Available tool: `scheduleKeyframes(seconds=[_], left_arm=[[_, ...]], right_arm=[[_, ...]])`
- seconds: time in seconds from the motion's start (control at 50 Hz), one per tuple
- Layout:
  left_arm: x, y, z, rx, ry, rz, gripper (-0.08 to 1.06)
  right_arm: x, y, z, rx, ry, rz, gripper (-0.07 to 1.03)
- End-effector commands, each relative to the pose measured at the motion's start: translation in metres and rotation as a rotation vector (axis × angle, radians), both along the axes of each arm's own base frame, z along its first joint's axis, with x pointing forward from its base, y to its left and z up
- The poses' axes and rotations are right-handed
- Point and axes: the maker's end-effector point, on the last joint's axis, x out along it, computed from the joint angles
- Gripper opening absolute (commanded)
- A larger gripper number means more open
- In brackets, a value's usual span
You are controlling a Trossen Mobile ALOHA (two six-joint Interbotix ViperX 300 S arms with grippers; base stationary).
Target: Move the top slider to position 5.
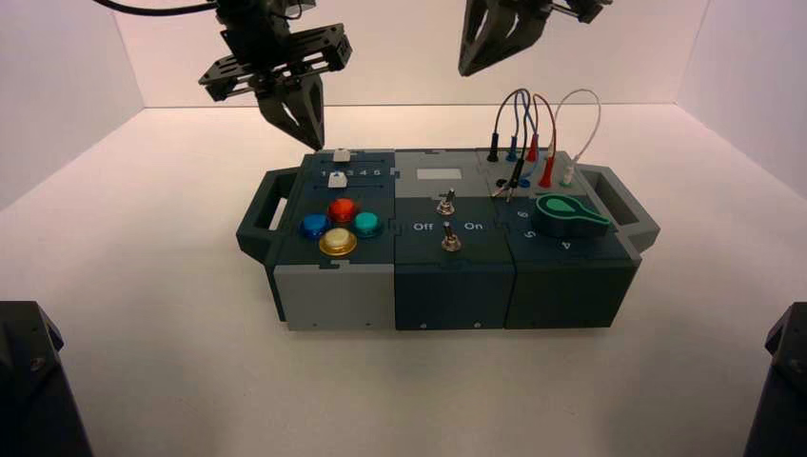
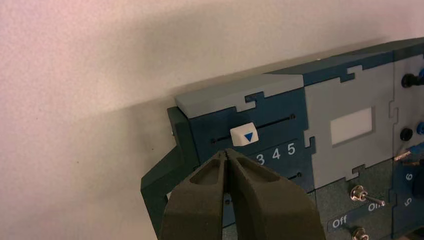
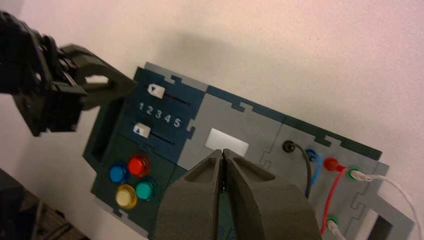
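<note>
The top slider [image 2: 243,135] is a white cap with a blue triangle on the back track of the box's left panel [image 1: 342,154]. It sits toward the low end of its track, short of the printed 3. The digit 5 [image 2: 291,148] ends the number row below that track. My left gripper [image 2: 228,151] is shut on nothing, its tips just beside the cap on the low-end side, apart from it [image 1: 311,143]. My right gripper [image 3: 223,151] is shut and empty, raised behind the box's middle [image 1: 466,67].
A second white slider cap [image 3: 142,130] sits on the nearer track. In front are the red [image 1: 342,209], blue, teal and yellow buttons. Two toggle switches [image 1: 447,204], plugged wires [image 1: 533,143] and a green knob [image 1: 563,214] fill the box's middle and right.
</note>
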Motion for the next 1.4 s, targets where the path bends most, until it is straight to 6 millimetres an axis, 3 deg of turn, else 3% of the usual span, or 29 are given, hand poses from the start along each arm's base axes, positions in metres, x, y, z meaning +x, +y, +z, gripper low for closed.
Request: scheduleKeyframes(seconds=[0.02,0.36,0.84,1.4], left_arm=[[0.011,-0.007,0.011,-0.020,-0.034,0.006,-0.03],[0.013,-0.011,0.000,-0.012,-0.009,0.008,-0.03],[0.019,-0.031,0.000,-0.025,0.011,-0.024,-0.03],[0.018,-0.037,-0.006,-0.020,0.035,-0.040,-0.03]], right_arm=[[0.005,0.006,0.009,0.023,-0.025,-0.001,-0.02],[0.004,0.006,0.008,0.023,-0.021,-0.003,-0.02],[0.001,0.004,0.004,0.021,-0.008,-0.006,-0.02],[0.001,0.004,0.003,0.019,-0.004,-0.007,-0.02]])
